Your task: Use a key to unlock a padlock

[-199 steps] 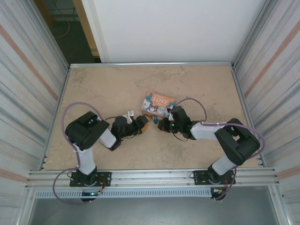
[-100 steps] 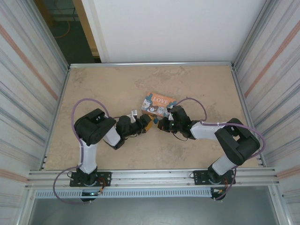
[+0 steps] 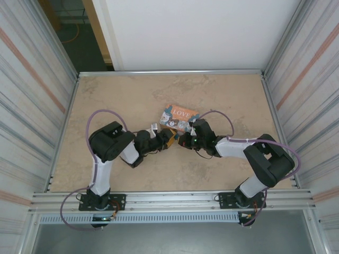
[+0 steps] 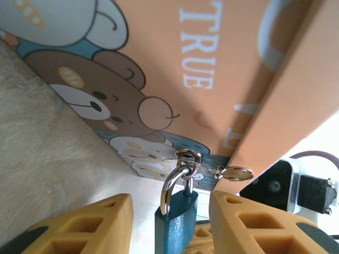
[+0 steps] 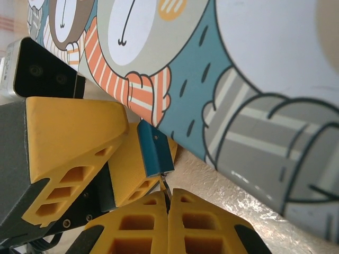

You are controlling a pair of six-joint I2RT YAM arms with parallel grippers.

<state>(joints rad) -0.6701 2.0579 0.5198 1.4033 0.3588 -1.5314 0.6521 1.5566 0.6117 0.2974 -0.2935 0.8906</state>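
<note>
Left gripper (image 4: 170, 200) spread, fingers flanking the padlock (image 4: 177, 225) hanging on the tin (image 4: 222, 53). Right gripper (image 5: 168, 197) pressed together, pinching the key (image 5: 164, 186) at the padlock's base.

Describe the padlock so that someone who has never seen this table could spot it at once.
Find the orange cartoon-animal tin near the middle of the table. At its near edge, a tiny padlock hangs by a thin silver shackle from the tin's clasp. Its blue-teal body sets it apart from the yellow fingers flanking it.
</note>
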